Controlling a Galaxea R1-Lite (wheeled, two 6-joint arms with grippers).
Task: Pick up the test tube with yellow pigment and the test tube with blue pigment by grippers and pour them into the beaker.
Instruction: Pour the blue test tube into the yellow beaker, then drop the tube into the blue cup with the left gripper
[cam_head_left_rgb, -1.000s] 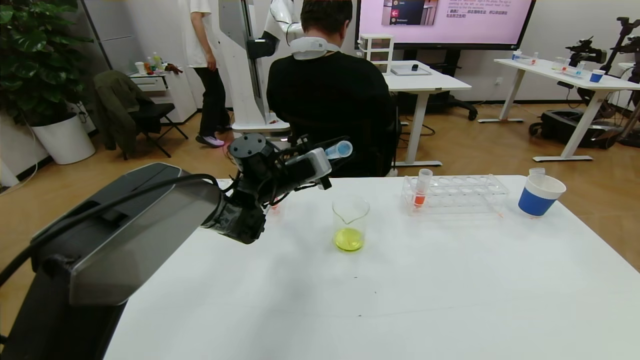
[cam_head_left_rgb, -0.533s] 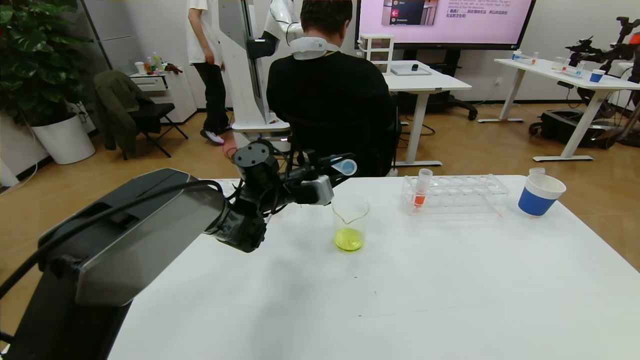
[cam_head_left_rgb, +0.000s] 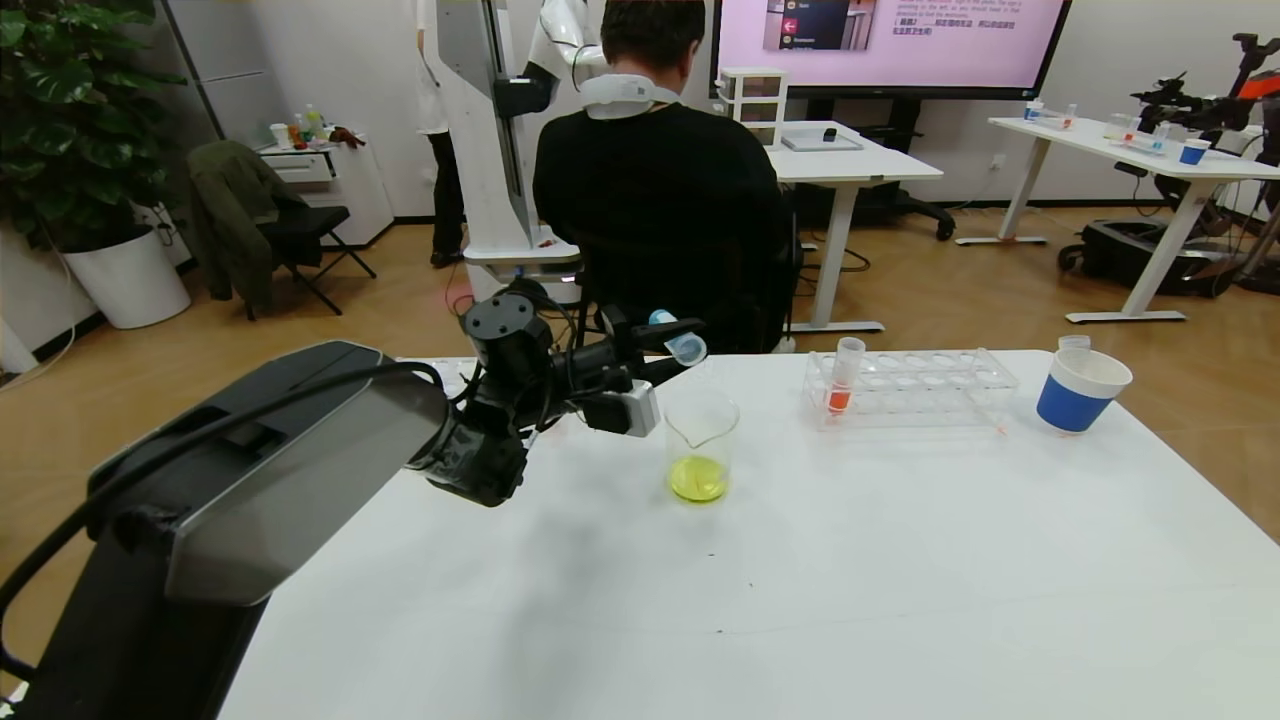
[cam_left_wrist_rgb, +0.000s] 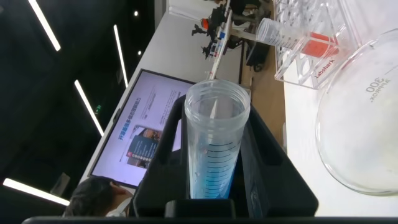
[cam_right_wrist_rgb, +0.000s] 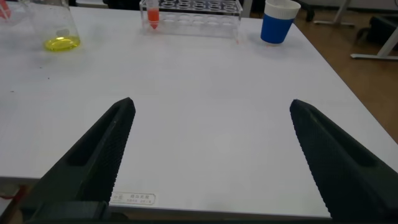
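Note:
My left gripper (cam_head_left_rgb: 668, 345) is shut on the test tube with blue pigment (cam_head_left_rgb: 680, 340), held just above and behind the beaker (cam_head_left_rgb: 702, 440). The tube is tipped, its open mouth pointing down toward the beaker's rim. In the left wrist view the tube (cam_left_wrist_rgb: 214, 140) sits between the black fingers with blue liquid low inside it, and the beaker (cam_left_wrist_rgb: 364, 124) is close beside it. Yellow liquid lies in the beaker's bottom. The test tube with yellow pigment is out of view. My right gripper (cam_right_wrist_rgb: 211, 106) hangs open over the table's near edge, holding nothing.
A clear rack (cam_head_left_rgb: 910, 385) with one orange-red tube (cam_head_left_rgb: 842, 378) stands right of the beaker. A blue-and-white paper cup (cam_head_left_rgb: 1080, 390) with a clear tube top in it sits at the far right. A seated person is behind the white table (cam_head_left_rgb: 800, 600).
My left gripper has rolled and come down toward the beaker, turning the blue tube's mouth from slightly upward to downward. The standing person at the back has moved partly behind the white robot column.

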